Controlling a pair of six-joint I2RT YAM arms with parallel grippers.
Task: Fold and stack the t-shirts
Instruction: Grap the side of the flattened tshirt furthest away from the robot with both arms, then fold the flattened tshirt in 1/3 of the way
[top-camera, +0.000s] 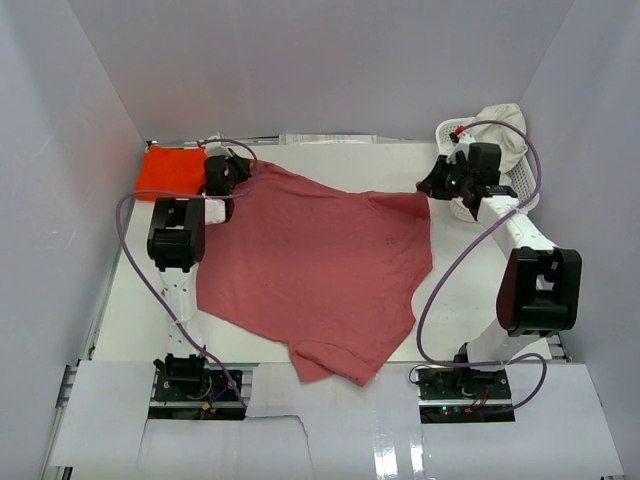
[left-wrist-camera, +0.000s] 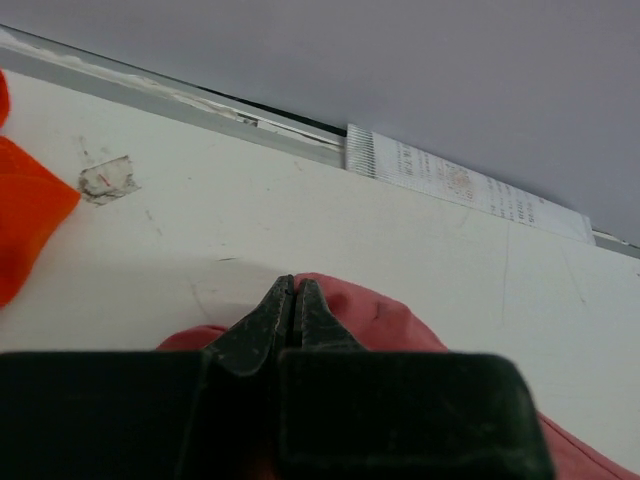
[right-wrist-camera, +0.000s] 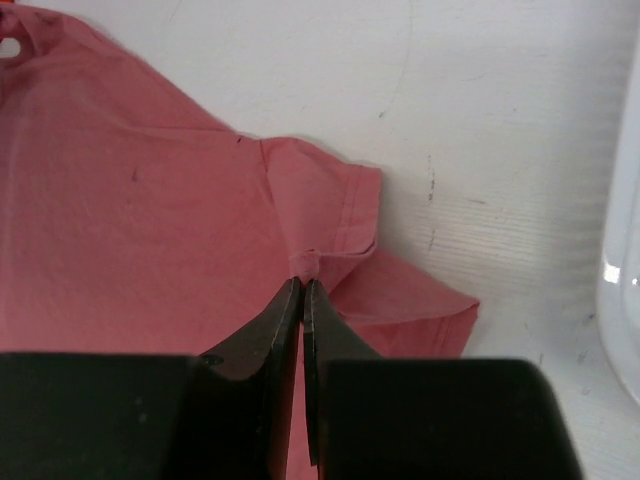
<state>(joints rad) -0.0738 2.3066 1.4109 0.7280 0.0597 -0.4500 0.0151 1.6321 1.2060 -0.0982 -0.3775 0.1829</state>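
Note:
The large dusty rose-red t-shirt (top-camera: 320, 270) lies spread across the middle of the table. My left gripper (top-camera: 238, 166) is at its far left corner. In the left wrist view the gripper (left-wrist-camera: 293, 283) is shut, with the rose cloth (left-wrist-camera: 400, 320) bunched at its tips. My right gripper (top-camera: 430, 186) is at the shirt's far right corner by a sleeve. There the gripper (right-wrist-camera: 302, 282) is shut on a small pinch of the shirt (right-wrist-camera: 150, 230). A folded bright orange-red t-shirt (top-camera: 172, 170) (left-wrist-camera: 25, 215) lies at the back left. The cream-white t-shirt (top-camera: 503, 128) rests in the basket.
A white lattice basket (top-camera: 524, 186) (right-wrist-camera: 625, 270) stands at the back right, close to my right arm. White enclosure walls surround the table. A printed strip (left-wrist-camera: 460, 180) lies along the back wall, and a tape scrap (left-wrist-camera: 105, 178) lies near the orange shirt.

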